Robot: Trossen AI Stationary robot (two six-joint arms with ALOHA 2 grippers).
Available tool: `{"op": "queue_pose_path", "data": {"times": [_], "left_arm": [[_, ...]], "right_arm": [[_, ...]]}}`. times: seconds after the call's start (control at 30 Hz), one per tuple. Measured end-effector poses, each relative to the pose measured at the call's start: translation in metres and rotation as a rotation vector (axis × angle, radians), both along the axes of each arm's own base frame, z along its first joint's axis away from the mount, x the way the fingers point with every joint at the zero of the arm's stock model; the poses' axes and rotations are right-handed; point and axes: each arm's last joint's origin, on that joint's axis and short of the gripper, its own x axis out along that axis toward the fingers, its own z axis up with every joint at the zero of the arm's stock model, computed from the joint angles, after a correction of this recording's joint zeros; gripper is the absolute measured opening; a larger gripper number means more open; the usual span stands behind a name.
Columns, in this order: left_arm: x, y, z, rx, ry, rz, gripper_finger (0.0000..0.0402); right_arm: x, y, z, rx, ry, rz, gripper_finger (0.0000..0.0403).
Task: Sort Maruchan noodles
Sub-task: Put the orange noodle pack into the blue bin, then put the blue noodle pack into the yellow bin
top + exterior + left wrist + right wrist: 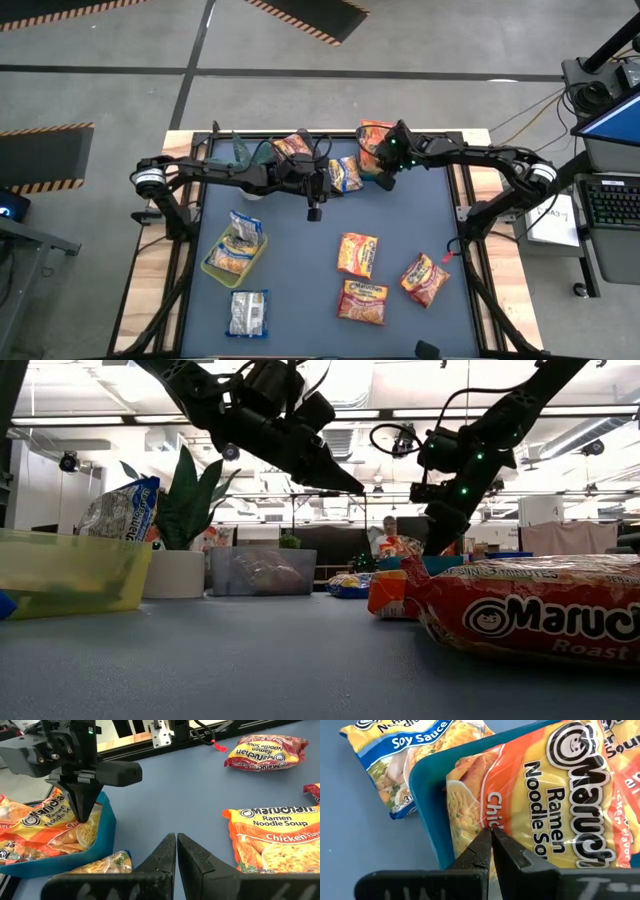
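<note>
Right gripper (491, 831): closed, tips on orange packet (545, 795) in blue bin (427, 815), far side. Left gripper (176, 840): closed, empty, mid-table.

Table (300, 290): slate blue top, pale wood edge.
Bin (427, 820): teal blue.
Bin (215, 268): translucent yellow-green.
Packet in the teal bin (545, 795): orange and yellow, black lettering.
Packet beside the teal bin (395, 755): yellow with a blue band, white lettering.
Three packets on the table (358, 253): orange-red and yellow.
Packet (247, 312): whitish-silver.
Plant (185, 500): dark green leaves, white pot.
Arms (220, 175): black.
Floor strips (310, 20): black with orange-and-white striped edges.
</note>
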Motion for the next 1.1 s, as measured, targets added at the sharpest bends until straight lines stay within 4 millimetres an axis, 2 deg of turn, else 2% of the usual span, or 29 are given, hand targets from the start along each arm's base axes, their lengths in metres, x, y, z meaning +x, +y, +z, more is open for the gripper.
{"op": "queue_pose_path", "data": {"times": [0.1, 0.3, 0.47, 0.63, 0.9, 1.1], "left_arm": [[0.0, 0.0, 0.0, 0.0, 0.0, 0.0, 0.0], [0.0, 0.0, 0.0, -0.008, 0.005, 0.004, 0.0], [-0.001, 0.0, -0.001, -0.02, 0.017, 0.01, 0.0], [-0.002, 0.001, -0.008, -0.016, 0.067, 0.057, 0.0], [0.006, 0.003, -0.039, -0.079, 0.151, 0.091, 0.0], [0.019, 0.008, -0.052, -0.123, 0.154, 0.123, 0.0007]], "right_arm": [[0.001, 0.0, 0.005, -0.018, -0.01, -0.003, 0.0008], [-0.002, 0.004, 0.034, -0.061, -0.105, -0.009, 0.0008], [-0.006, 0.017, 0.062, -0.079, -0.21, -0.037, 0.0008], [-0.002, 0.041, 0.072, -0.034, -0.281, -0.015, 0.0008], [0.009, 0.082, 0.072, 0.021, -0.355, 0.064, 0.0009], [0.016, 0.096, 0.064, -0.012, -0.462, 0.129, 0.0009]]}}
